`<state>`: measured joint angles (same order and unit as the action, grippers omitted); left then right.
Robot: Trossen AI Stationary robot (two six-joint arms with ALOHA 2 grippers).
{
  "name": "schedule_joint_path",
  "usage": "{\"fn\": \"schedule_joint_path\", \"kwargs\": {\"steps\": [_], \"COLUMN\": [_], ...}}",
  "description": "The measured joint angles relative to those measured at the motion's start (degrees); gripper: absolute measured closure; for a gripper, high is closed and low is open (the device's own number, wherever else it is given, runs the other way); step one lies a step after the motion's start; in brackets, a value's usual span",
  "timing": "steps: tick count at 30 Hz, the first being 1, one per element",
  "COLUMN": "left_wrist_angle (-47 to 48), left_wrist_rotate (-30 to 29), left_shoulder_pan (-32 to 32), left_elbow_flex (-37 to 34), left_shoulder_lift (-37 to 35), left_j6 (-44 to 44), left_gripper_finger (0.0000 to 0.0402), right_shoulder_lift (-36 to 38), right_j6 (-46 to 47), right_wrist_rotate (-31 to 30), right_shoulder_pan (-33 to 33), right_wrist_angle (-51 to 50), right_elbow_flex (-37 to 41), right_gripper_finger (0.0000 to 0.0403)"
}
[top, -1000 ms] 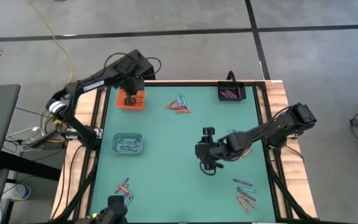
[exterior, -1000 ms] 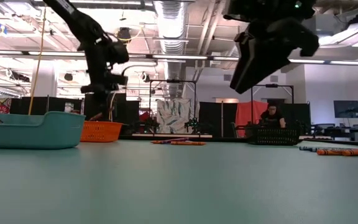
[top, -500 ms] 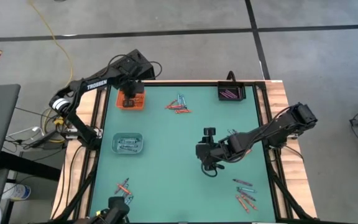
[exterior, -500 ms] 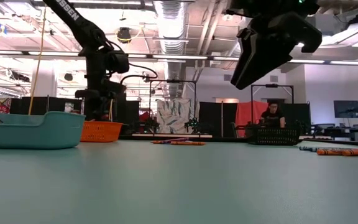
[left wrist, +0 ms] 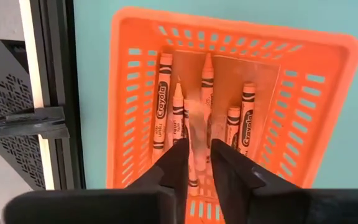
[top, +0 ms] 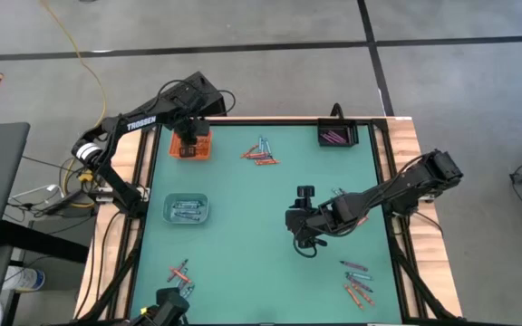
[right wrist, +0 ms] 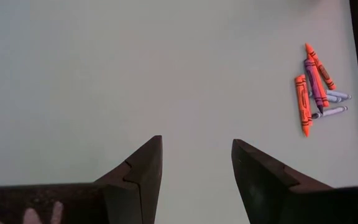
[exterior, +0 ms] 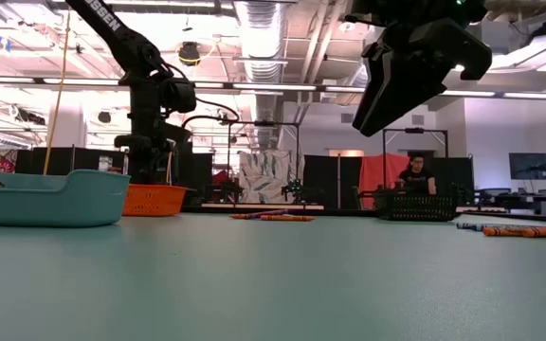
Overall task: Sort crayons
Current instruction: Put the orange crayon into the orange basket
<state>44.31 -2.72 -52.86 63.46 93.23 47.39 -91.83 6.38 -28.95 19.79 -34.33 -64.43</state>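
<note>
The left end effector [left wrist: 194, 155] hangs over the orange tray [left wrist: 328, 118] at the desk's [top: 243, 226] far-left corner, its fingers slightly parted above the orange crayons [left wrist: 207, 84] lying inside. The right end effector [right wrist: 194, 162] hovers released over mid-desk, near loose crayons [right wrist: 316, 87].

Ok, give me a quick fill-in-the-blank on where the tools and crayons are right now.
1. The left tool hangs over the ____ tray.
2. The right tool has bare ____ mat between its open fingers.
3. The crayons in that tray are all ____.
4. The black tray sits at the mat's far ____ corner.

Missing: orange; green; orange; right
</note>
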Motion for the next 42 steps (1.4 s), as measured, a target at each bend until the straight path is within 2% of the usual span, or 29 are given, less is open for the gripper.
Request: {"fn": "schedule_joint_path", "kwargs": {"steps": [6,11,22,31,37,42], "left_wrist_angle": [0.1,0.1,0.9,7.8,14.5,17.1], "left_wrist_rotate": [0.2,1.0,0.9,0.5,-2.8,-7.0], "left_shoulder_pan": [0.1,1.8,13.3,31.8,50.7,67.1], "left_elbow_flex": [0.0,0.0,0.0,0.0,0.0,0.0], "left_shoulder_lift": [0.0,-0.4,-10.2,-19.7,-21.3,-20.9], "left_j6": [-1.9,-3.9,-7.5,-19.3,-31.5,-46.4], "left_gripper_finger": [0.0310,0.0304,0.0303,0.0303,0.0303,0.0303], "right_shoulder_lift": [0.0,0.0,0.0,0.0,0.0,0.0], "right_j6": [-0.2,-0.2,-0.4,-0.4,-0.3,-0.3], "right_wrist_rotate": [0.0,0.2,0.2,0.4,0.4,0.4], "right_shoulder_pan": [0.0,0.0,0.0,1.3,4.0,7.1], "right_wrist_angle": [0.0,0.0,0.0,0.8,2.5,4.4], "right_elbow_flex": [0.0,0.0,0.0,0.0,0.0,0.0], "right_gripper_finger": [0.0210,0.0210,0.0210,0.0210,0.0210,0.0210]}}
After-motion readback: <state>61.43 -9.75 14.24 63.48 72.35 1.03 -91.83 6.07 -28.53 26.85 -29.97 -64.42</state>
